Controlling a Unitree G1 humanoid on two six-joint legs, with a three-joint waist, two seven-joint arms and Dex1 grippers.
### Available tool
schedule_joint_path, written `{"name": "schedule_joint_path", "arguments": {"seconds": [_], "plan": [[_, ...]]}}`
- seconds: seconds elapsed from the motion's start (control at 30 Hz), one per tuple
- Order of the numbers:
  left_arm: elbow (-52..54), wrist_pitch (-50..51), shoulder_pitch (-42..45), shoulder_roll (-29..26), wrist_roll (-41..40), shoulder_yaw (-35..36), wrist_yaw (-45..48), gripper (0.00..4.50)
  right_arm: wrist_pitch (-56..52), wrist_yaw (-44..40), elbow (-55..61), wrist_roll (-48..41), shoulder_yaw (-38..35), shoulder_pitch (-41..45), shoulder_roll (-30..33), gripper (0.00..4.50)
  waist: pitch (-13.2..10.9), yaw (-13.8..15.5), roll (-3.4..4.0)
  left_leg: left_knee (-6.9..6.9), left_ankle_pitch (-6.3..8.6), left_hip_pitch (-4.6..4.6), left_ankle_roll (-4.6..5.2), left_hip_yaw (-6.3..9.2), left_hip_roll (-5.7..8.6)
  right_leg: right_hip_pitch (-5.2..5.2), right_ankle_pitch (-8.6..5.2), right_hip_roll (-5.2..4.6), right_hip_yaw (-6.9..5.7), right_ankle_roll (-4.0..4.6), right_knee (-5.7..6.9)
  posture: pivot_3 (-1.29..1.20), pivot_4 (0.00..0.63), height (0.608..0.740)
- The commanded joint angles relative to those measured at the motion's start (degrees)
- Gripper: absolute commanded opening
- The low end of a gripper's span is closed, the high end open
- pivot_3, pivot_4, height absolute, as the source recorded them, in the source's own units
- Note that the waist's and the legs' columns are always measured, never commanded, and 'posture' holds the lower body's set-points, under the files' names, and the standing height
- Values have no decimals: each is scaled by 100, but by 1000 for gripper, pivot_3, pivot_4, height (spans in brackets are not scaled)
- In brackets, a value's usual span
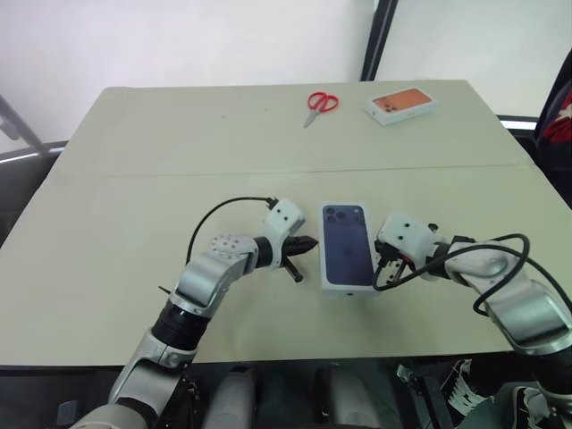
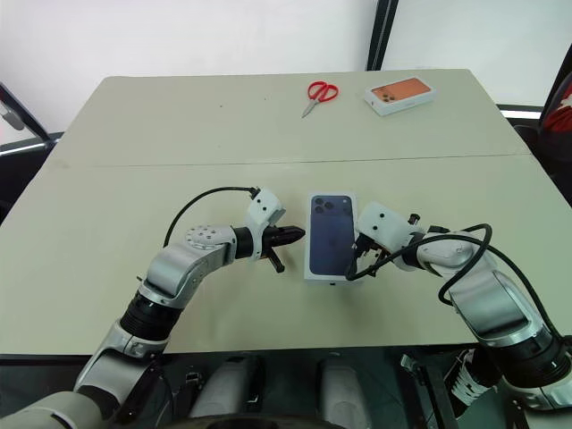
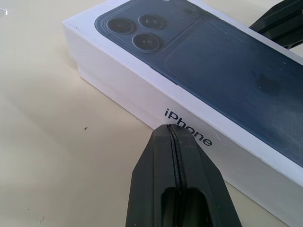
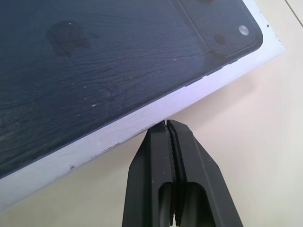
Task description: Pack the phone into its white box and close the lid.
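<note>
**Lid on box, both grippers pressed shut at its sides**

The table (image 1: 134,206) carries the closed package at its near middle: the lid (image 1: 347,241), printed phone face up, sits over the white box (image 3: 113,97). At its 9 o'clock the left gripper (image 1: 307,244) has fingers together, tips at the lid's side wall. At 3 o'clock the right gripper (image 1: 382,268) is likewise closed, empty, against the edge. Toward 12 o'clock lie an orange-pictured box (image 1: 400,105) and red scissors (image 1: 319,105).

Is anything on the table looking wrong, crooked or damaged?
Nothing stands out. The lid sits squarely on the white box, with both shut grippers, left and right, at its sides. Scissors and another box lie undisturbed at the far edge.
</note>
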State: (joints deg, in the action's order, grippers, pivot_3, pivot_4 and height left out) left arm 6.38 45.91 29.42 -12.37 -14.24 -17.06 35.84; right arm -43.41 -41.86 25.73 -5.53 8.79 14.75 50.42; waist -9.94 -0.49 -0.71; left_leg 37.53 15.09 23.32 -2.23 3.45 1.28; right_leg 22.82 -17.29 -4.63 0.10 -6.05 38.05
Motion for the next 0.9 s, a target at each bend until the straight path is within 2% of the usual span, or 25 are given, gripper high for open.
{"name": "schedule_joint_path", "arguments": {"seconds": [0.03, 0.67, 0.9], "plan": [[161, -121, 139, 131, -81, -59, 51, 0, 130, -3, 126, -1, -68, 103, -86, 59, 0, 1, 0, 0, 0, 0, 0, 0, 0, 0, 0, 0, 0, 0, 0, 0, 150, 740], [188, -98, 61, -97, -113, 129, 96, 0, 338, -260, 43, -6, -648, -102, 286, 59, 0, -5, 0, 1, 0, 0, 0, 0, 0, 0, 0, 0, 0, 0, 1, 0, 150, 740], [343, -91, 15, -348, -187, 414, 143, 0, 485, -696, 336, -307, -1063, -369, 541, 59, 0, -3, 0, 1, 0, 0, 0, 1, 0, 0, 0, 0, 0, 0, 1, 0, 150, 740]]}}
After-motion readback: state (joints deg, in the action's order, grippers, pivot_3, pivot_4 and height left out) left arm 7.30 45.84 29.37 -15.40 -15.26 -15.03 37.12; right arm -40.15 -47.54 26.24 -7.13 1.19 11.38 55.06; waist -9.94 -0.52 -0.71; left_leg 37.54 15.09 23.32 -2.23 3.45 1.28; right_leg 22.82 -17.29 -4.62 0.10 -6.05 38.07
